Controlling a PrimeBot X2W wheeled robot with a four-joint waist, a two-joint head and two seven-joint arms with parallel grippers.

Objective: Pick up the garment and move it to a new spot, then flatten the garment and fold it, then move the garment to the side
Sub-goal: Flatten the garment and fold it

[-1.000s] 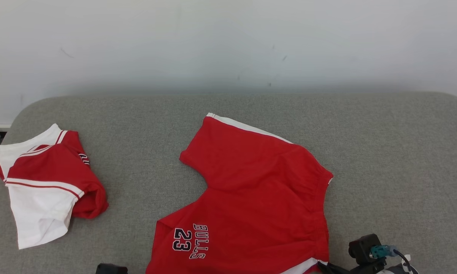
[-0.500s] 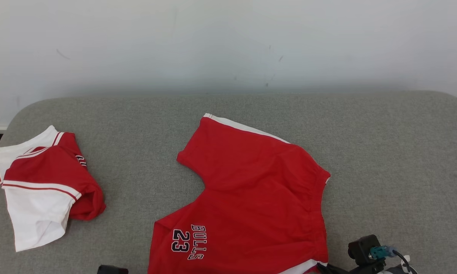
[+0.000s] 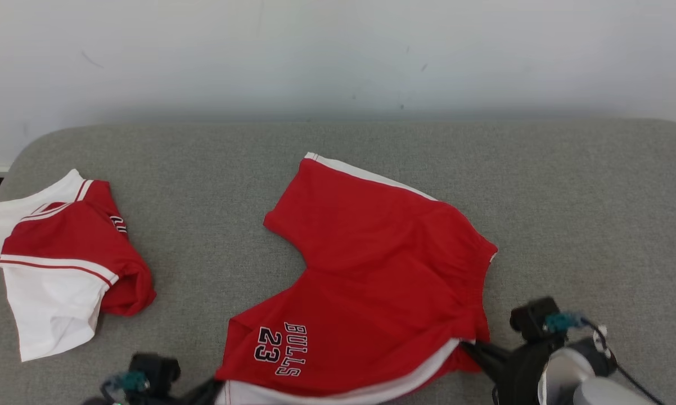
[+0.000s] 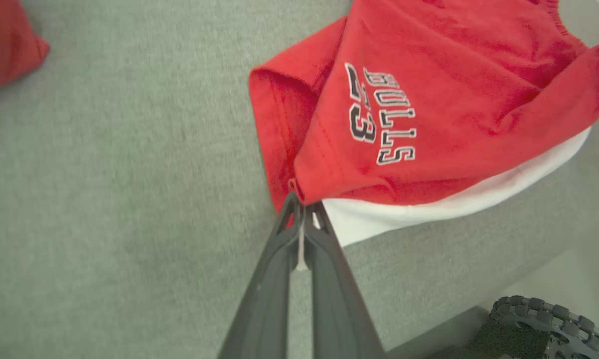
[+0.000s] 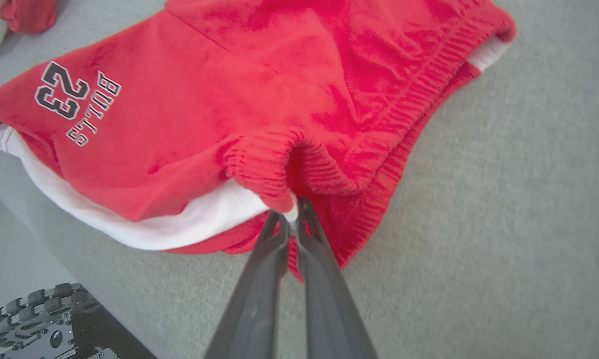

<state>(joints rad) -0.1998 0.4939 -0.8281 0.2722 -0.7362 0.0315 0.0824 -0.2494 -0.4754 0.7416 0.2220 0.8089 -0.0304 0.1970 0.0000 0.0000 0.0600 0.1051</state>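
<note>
My left claw [image 4: 302, 205] has its two long dark fingers pressed together on the bottom corner of one leg of the shorts [image 4: 429, 99], with a pinch of red hem and white trim caught between the tips. My right claw [image 5: 289, 213] is clamped the same way on the near corner of the waistband, where the ribbed elastic puckers into a soft fold around the tips. Between the two grips the near edge of the shorts sags in a shallow curve, with a broad white stripe showing under the red. The cloth is a soft, slightly fuzzy red knit, and "BULLS 23" is printed on the near leg in dark letters outlined in white. The other leg lies flat, angled toward the wall [image 3: 338, 56], with a narrow white stripe down its outer edge. The shorts sit in the middle of a grey cushion [image 3: 568, 214], close to its front edge. The cushion has a coarse woven surface and rounded corners. Well apart to my left lies a red and white shirt [image 3: 62, 259], rumpled, with thin stripes at the seams. The wall is pale, smooth and lightly scuffed. Below the cushion's front edge, the left wrist view catches a dark wheel [image 4: 553, 319] ringed with small rollers.
</note>
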